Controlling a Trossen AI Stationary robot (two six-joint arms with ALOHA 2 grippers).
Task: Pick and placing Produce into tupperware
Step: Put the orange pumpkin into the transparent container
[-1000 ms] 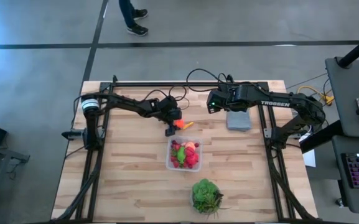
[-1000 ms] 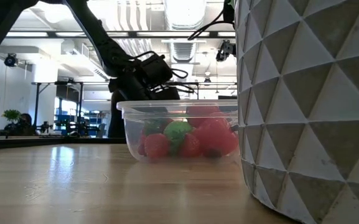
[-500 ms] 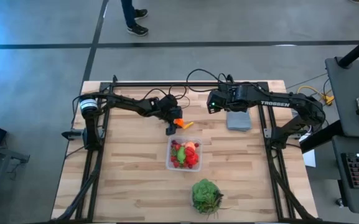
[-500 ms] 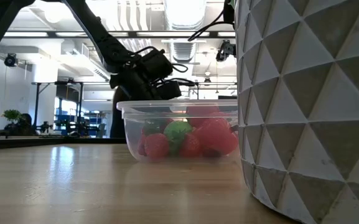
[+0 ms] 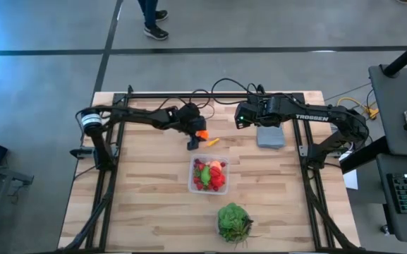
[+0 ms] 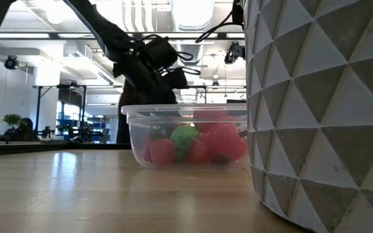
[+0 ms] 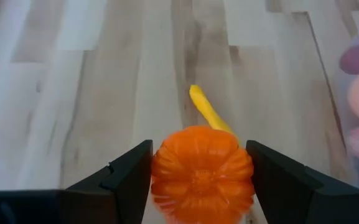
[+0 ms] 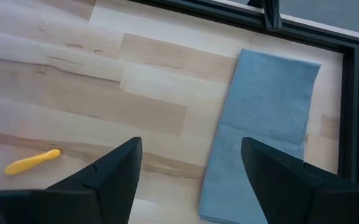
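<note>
You have the orange pumpkin (image 7: 201, 167) pinched between the 2 fingers of the left gripper (image 7: 201, 180), each finger (image 7: 124, 174) bearing on a flank of the ribbed body, and it hangs clear of the table (image 5: 147, 204). It looks light, hollow and rigid, a smooth plastic toy, so I judge the risk is slipping or rolling in the grasp rather than crushing; holding across the widest part of the ribs, as you do here, looks like the soundest purchase. Just beyond it the yellow piece (image 7: 208, 111) lies flat on the wood; it is thin and low, so you would likely need to take it across its narrow width, near the middle. Farther on, the tupperware (image 5: 209, 175) sits near the table's centre, already holding several pink, red and green pieces of Produce (image 6: 192, 142); the pumpkin is short of it, toward the far side. Against the picture from 1 second ago, the left gripper has closed onto the pumpkin and lifted it, and the arm has drawn back a little from the container. The right gripper (image 8: 188, 168) waits with its fingers spread and empty above the blue-grey cloth (image 8: 267, 118), unchanged.
</note>
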